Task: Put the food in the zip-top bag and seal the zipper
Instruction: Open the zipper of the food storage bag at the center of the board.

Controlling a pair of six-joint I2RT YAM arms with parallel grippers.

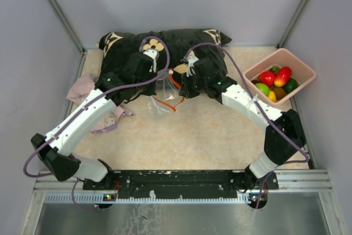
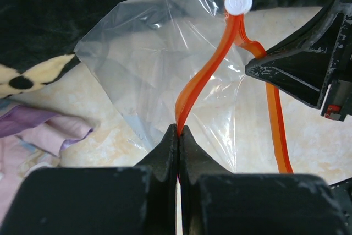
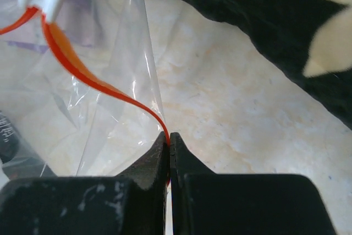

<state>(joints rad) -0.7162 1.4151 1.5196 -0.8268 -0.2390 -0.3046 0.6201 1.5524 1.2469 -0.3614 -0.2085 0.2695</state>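
You see one zip-top bag point(image 2: 143, 64), clear, thin and crinkly, between your two arms, near one black plush cushion point(image 1: 181, 39). Its one zipper point(image 2: 201, 83), a smooth red-orange strip with one round white slider point(image 2: 238, 1), is pinched at two places: your left gripper point(image 2: 179, 130) is clamped tight on it, and your right gripper point(image 3: 169, 136) also. The food point(image 1: 276, 81), about six glossy rounded pieces in red, green, yellow, orange and dark green, lies all in one pink rectangular bin point(image 1: 299, 61) at the far right, well apart from the bag. One soft pink-purple cloth point(image 1: 82, 89) lies at the left.
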